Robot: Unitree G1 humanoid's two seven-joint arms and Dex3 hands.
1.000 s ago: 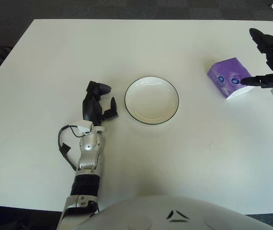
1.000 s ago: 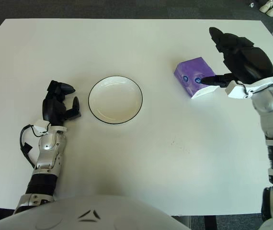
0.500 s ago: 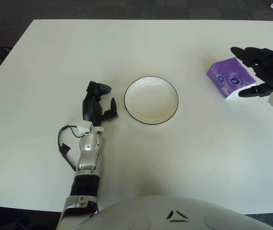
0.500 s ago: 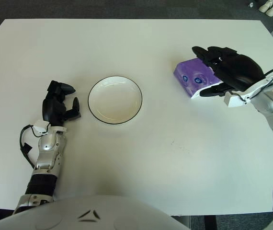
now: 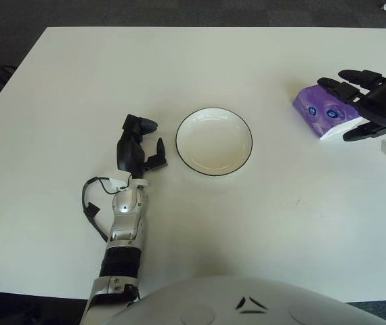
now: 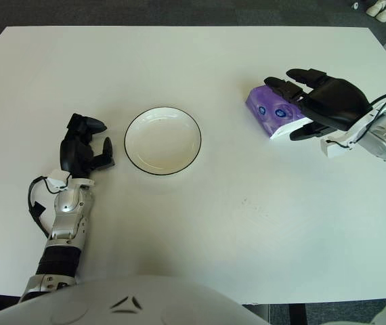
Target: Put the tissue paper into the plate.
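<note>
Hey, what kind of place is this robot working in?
Probably a lab or office test setup, not a home: a plain white table on dark carpet, set with only a plate and a purple tissue pack. The right hand is at the pack; the left hand sits left of the plate.

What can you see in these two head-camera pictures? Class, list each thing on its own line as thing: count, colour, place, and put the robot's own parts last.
Table: one, white, fills the view.
Plate: one, white with a dark rim, left of the table's centre.
Tissue pack: one, purple, at the table's right, apart from the plate.
Left hand: one, black, just left of the plate, idle.
Right hand: one, black, fingers spread over the tissue pack's right side, not closed on it.
</note>
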